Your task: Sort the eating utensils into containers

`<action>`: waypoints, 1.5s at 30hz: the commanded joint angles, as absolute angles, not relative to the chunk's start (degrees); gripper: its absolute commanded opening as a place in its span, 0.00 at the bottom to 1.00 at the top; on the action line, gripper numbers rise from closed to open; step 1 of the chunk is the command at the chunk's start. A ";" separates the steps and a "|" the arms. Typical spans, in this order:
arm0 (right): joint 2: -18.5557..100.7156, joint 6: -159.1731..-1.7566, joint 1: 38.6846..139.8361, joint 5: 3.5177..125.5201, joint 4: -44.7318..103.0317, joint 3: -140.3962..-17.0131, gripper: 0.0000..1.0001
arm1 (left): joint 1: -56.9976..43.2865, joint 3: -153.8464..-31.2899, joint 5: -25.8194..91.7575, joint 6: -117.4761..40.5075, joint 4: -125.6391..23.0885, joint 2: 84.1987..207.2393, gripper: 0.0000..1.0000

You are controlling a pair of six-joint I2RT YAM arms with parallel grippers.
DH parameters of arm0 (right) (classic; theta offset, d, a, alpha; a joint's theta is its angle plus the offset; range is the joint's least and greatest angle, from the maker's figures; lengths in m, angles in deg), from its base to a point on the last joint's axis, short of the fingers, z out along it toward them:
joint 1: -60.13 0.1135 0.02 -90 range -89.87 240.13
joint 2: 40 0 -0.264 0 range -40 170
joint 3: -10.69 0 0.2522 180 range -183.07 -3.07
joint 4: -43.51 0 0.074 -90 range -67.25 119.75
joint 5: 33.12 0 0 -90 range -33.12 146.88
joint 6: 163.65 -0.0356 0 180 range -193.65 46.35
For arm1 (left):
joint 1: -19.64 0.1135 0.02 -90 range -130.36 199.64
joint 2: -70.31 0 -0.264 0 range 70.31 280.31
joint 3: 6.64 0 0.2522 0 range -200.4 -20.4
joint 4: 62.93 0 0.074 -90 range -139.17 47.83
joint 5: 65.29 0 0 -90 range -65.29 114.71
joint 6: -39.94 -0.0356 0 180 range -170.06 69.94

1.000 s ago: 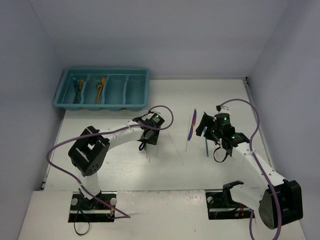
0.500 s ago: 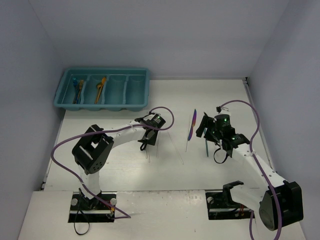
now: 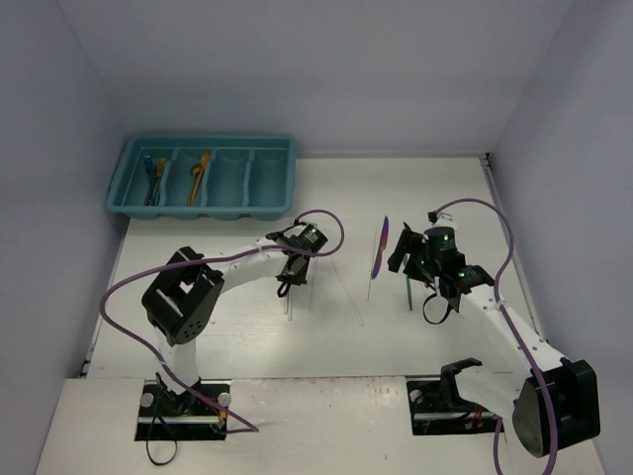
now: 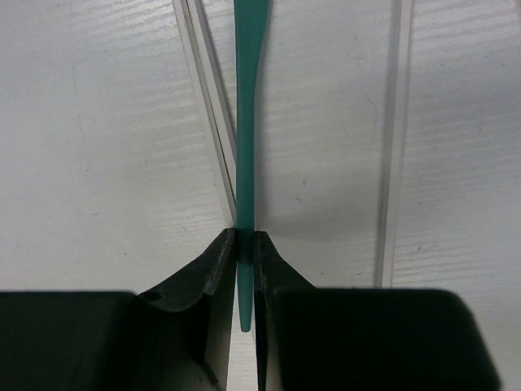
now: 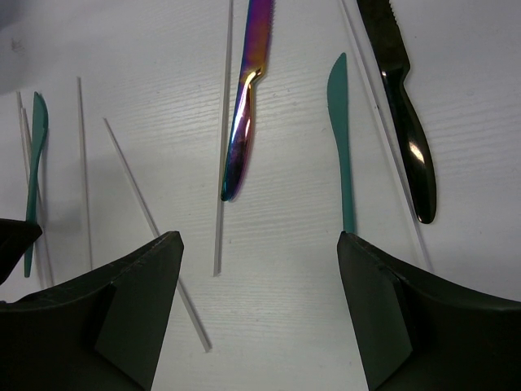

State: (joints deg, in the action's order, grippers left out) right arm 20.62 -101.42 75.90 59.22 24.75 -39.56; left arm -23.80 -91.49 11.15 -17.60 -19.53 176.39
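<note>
Left hand [image 4: 244, 246] is pinched tight on the teal utensil's [image 4: 246, 122] handle, down on the table [image 4: 98, 122] and well short of the tray [image 3: 203, 211]. Right hand [image 5: 256, 240] gapes wide, holding nothing, above the rainbow knife [image 5: 248, 90], teal knife [image 5: 342, 138] and black knife [image 5: 411, 138].

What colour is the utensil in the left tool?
The utensil is teal, clearest in the left wrist view.

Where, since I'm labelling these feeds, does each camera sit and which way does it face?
Top: above and behind the arms, looking down over the table toward the tray; left arm and right arm show.
Left wrist: on that arm, looking down past the left gripper, shut on a teal utensil.
Right wrist: likewise, looking down past the open right gripper at an iridescent knife.
Shared: top and right wrist both show that knife.
</note>
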 commanded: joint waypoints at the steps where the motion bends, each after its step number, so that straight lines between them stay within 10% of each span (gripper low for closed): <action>1: 19.21 -101.25 75.66 57.93 26.00 -39.72 0.74 | -23.51 -94.13 10.17 -16.99 -18.85 170.97 0.00; 16: 18.97 -101.08 75.61 57.68 25.70 -40.15 0.74 | -10.13 -103.29 9.92 -25.32 -18.83 161.77 0.00; 32: 20.83 -99.41 75.61 54.47 24.42 -42.02 0.74 | 12.72 -138.43 20.71 -37.13 -20.04 193.94 0.00; 45: 28.38 -98.95 75.60 51.50 24.03 -44.40 0.64 | 12.15 -136.49 24.58 -36.91 -19.20 187.11 0.51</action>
State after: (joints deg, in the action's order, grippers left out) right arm 25.04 -99.38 75.90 53.94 23.01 -41.68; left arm 13.11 -138.66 22.31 -37.69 -17.92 199.64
